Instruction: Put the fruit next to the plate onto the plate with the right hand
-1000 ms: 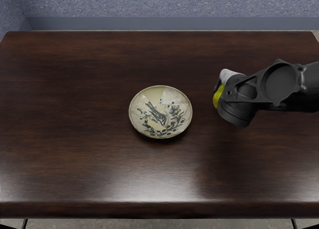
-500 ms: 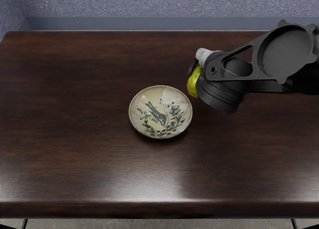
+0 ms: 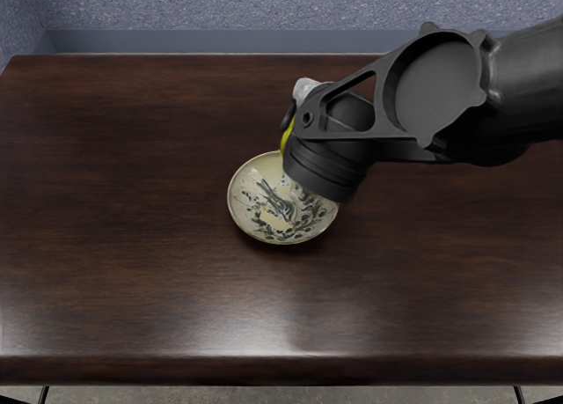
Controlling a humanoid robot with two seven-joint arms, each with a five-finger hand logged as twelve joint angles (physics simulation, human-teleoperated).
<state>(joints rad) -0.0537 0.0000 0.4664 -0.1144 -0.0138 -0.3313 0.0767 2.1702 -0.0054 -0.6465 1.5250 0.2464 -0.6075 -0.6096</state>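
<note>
1 plate; 1 yellow fruit, gripped in R hand, over plate's far edge; 1 table

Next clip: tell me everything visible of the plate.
The plate is a round, shallow, ceramic-looking dish, cream with a dark painted bird-and-branch motif. It lies flat near the middle of the dark wooden table. The right hand, holding the yellow fruit, hides its upper right part; contact there cannot be judged.

No writing is legible; the plate carries only painted decoration.
</note>
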